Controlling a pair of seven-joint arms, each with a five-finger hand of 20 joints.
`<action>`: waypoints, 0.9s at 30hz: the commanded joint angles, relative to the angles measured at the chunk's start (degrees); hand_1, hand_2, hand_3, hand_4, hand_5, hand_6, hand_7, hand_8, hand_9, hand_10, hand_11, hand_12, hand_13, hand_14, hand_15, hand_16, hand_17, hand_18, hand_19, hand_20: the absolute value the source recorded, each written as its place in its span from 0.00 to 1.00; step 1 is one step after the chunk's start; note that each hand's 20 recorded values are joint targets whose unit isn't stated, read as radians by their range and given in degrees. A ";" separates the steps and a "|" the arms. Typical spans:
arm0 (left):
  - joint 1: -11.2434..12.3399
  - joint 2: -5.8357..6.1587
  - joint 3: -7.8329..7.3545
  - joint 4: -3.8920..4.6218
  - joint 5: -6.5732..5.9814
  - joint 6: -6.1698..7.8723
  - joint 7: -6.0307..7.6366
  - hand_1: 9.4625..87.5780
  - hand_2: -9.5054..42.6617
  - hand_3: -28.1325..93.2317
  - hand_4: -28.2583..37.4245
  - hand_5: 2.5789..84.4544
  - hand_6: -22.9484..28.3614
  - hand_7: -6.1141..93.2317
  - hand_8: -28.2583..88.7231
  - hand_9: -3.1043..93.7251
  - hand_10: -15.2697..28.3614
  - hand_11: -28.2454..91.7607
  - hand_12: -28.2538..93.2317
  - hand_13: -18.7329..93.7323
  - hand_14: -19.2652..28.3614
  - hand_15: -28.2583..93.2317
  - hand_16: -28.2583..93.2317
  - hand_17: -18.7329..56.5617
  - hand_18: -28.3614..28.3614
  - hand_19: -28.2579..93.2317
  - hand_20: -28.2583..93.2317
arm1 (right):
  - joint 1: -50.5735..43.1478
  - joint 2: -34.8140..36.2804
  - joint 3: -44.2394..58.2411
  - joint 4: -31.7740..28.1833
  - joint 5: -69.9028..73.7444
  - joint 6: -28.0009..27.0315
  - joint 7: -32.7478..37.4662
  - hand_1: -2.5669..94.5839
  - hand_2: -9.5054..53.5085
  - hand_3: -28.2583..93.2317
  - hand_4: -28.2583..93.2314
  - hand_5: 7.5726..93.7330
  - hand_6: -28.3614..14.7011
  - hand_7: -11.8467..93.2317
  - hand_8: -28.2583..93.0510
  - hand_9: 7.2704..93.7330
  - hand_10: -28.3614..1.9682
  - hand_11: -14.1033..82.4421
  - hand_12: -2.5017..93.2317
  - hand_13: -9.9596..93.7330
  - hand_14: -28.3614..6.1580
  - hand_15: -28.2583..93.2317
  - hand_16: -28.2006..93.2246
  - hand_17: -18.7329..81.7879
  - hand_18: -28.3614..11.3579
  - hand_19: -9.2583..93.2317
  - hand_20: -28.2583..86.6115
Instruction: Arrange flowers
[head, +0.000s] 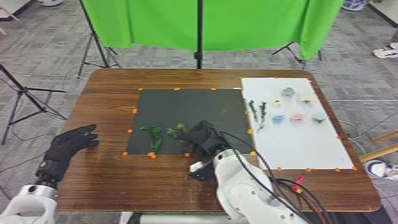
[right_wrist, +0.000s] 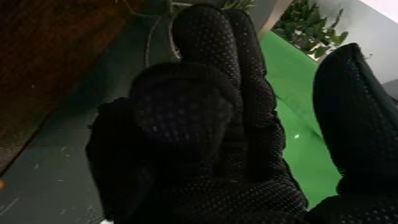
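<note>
Here's the brown desk (head: 107, 112), with a green cloth (head: 213, 25) hanging behind its far edge. The white sheet (head: 306, 150) covers much of its right side, the black mat (head: 191, 107) just beside it, nearer the middle. Now the hands: the left hand (head: 71, 142) is over the desk's left edge, fingers relaxed and loosely wide. The right hand (head: 206, 140) is at the mat's near edge, toward the right corner; its fingers are narrow, but I can't tell whether they're holding something. Right beside it, on the mat, a sprig of greenery (head: 178, 131); a darker green bundle (head: 154, 136) lies near the mat's near left corner. Two thin stems (head: 262, 111) lie along the sheet's left edge, and to their right, small flower heads (head: 298, 117) in blue, pink and yellow.
</note>
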 joint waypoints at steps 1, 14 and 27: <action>0.18 -0.42 0.38 0.41 0.19 -0.76 -0.46 0.31 0.32 0.73 0.20 0.53 0.56 0.18 0.18 0.51 0.68 0.41 0.33 0.53 0.81 0.46 0.23 0.38 0.77 0.43 0.46 | -0.33 -0.75 0.21 0.73 -0.64 -1.49 -1.07 0.31 0.15 0.76 0.14 0.85 0.58 0.36 0.16 0.98 0.46 0.40 0.24 1.00 0.67 0.65 0.39 0.87 0.42 1.00 0.48; -0.16 -0.43 0.59 0.55 0.20 -0.68 -0.29 0.31 0.33 0.72 0.21 0.53 0.56 0.18 0.18 0.51 0.68 0.41 0.33 0.53 0.80 0.46 0.23 0.38 0.77 0.43 0.46 | 0.33 -0.73 0.24 1.14 -0.19 -0.42 -3.07 0.30 0.16 0.76 0.14 0.83 0.59 0.34 0.16 0.95 0.45 0.35 0.24 1.00 0.65 0.61 0.41 0.84 0.38 1.00 0.47; 0.24 -0.85 0.40 0.36 0.17 -0.52 -0.05 0.30 0.31 0.73 0.21 0.53 0.55 0.19 0.18 0.51 0.68 0.42 0.33 0.54 0.81 0.46 0.23 0.38 0.77 0.43 0.46 | 1.66 2.64 3.87 -5.04 4.55 5.18 -6.39 0.29 0.16 0.76 0.14 0.82 0.59 0.34 0.16 0.94 0.45 0.36 0.24 1.00 0.65 0.61 0.42 0.83 0.37 1.00 0.48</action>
